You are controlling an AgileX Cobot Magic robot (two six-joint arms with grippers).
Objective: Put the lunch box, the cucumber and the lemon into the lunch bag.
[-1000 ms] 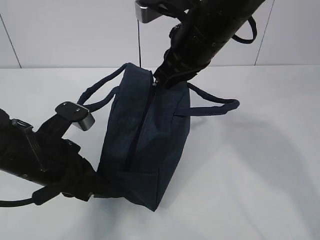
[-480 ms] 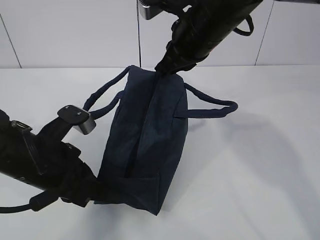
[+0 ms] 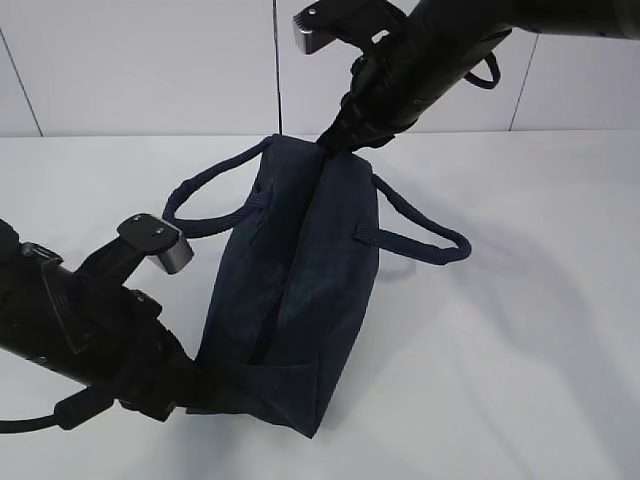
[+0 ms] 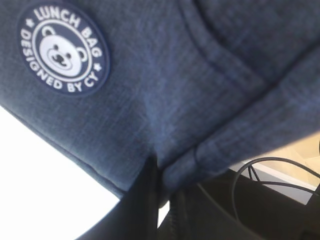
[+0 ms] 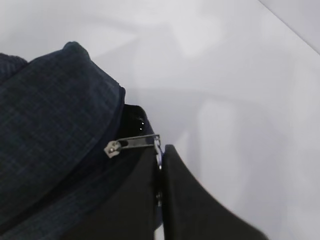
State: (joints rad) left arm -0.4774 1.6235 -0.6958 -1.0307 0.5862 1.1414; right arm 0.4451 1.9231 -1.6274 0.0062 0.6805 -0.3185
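Navy fabric fills most of the scene: the boxy dark blue lunch bag [image 3: 295, 290] stands on the pale grey surface [image 3: 520, 350], held at both ends. At its far top end the right jaws [image 5: 159, 170] are pressed together on the silver ring pull [image 5: 158, 147] of the zipper, with the metal slider tab [image 5: 127, 144] lying just to the left of the jaw tips and the bag's rounded corner beyond that. At the near lower end the left jaws [image 4: 161, 172] are clamped on a fold of the bag's cloth; up and to the left of them sits the round white bear logo patch [image 4: 63, 47]. Two rope loop handles [image 3: 415, 228] splay out to either side of the bag, clear of the surface.
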